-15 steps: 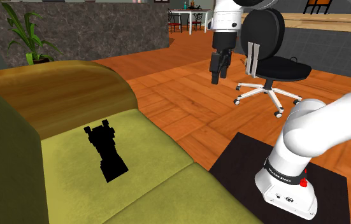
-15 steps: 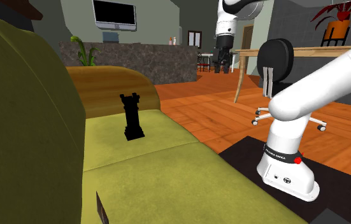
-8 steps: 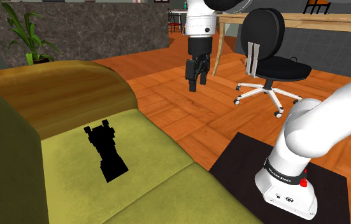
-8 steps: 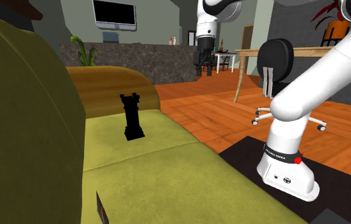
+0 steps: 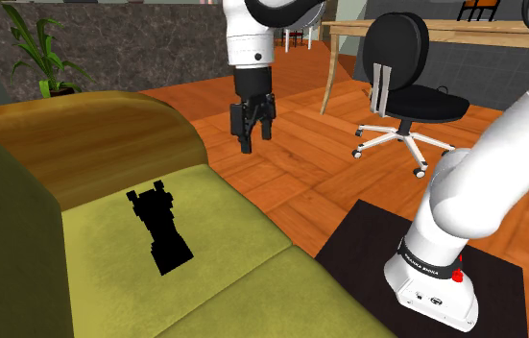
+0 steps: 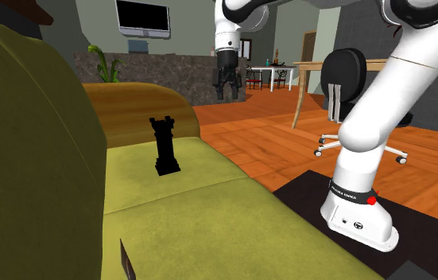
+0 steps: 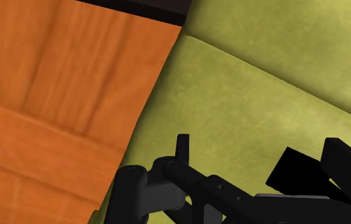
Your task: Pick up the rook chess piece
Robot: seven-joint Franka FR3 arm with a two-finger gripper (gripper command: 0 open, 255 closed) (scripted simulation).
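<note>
In the shoulder view the black rook [image 5: 160,230] stood upright on the olive sofa [image 5: 238,288], at seven o'clock from the gripper [image 5: 250,144], which hung well apart, fingers spread and empty, apparently ready to descend from above.

Black tool [image 7: 263,154], fingers apart, above olive sofa cushion [image 7: 263,76], orange wood floor [image 7: 53,95] alongside

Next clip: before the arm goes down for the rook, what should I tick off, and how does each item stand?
1. Rook upright on the sofa seat: ok.
2. Pincer open, holding nothing: ok.
3. Pincer over the rook: not ok; it hangs high near the seat's edge, toward the wooden floor.
4. Rook apart from the armrest: ok.
5. Fingers lined up with the rook: cannot tell.
</note>
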